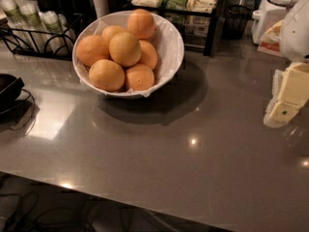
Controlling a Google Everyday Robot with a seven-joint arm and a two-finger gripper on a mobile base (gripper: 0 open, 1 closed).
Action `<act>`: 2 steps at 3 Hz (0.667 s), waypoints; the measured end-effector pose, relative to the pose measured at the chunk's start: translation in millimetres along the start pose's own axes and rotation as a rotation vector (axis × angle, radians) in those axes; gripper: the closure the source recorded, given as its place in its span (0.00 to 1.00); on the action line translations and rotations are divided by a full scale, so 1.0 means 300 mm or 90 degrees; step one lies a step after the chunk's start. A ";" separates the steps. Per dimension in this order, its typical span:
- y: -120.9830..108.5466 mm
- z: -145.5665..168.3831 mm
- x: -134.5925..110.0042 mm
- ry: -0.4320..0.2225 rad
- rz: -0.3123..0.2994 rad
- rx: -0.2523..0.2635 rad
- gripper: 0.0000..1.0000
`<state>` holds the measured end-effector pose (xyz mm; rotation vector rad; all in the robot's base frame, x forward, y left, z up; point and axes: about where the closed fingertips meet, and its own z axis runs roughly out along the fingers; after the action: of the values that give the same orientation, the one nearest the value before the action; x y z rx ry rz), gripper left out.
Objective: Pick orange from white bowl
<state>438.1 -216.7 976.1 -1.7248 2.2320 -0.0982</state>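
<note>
Deep orange and finely dimpled, the orange [141,24] sits highest on the pile, at the back of the white bowl [175,57] in the upper middle of the frame. It is round, its skin is smooth, and it is darker in tone than the paler yellow-orange fruits [124,49] packed below and in front of it. It rests on those neighbours, and its top edge just reaches the bowl's back rim. A crinkled white paper lining [164,33] covers the bowl's sloping wall and folds over the rim.

The bowl stands on a glossy grey counter [145,153], which runs bare from the bowl's shadow to the front edge crossing the lower frame on a slant. A black wire rack [29,40] stands close beside the bowl in the upper left, and a dark shelf of packets [190,4] rises just behind it. A black object [7,88] lies at the left edge. A white appliance [270,11] stands in the upper right corner.

The gripper [281,111], cream-coloured, hangs at the right edge at mid-height, well apart from the bowl, with open counter between them. Whether the claw is released or clenched cannot be told; it grasps no fruit.
</note>
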 end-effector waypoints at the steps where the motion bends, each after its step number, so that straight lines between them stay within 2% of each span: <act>1: 0.000 0.000 -0.001 0.000 0.000 0.000 0.00; 2: -0.014 0.009 -0.065 -0.028 -0.028 0.009 0.00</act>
<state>447.3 -198.7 978.6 -1.7526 2.1571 -0.0845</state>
